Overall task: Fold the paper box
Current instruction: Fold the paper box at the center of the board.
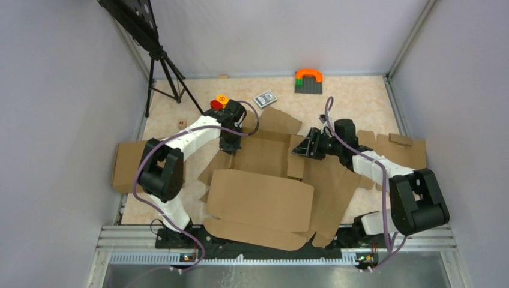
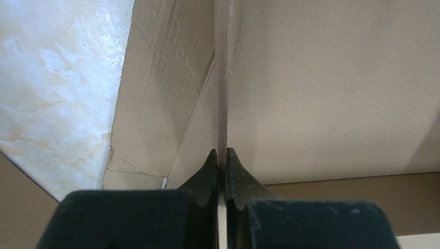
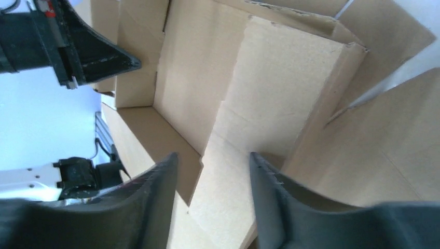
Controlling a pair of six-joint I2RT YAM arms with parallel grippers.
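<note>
Top external view showed the paper box spread across the table between both arms, its near edge lying over the rail by their bases. Seen from its wrist, the left pincer was clamped on a thin upright wall of the box (the wall's top ran out of frame). The right pincer stood with its fingers apart in front of a raised flap; whether they touched it was unclear.

Right claw parted, paper box flap in the gap
</note>
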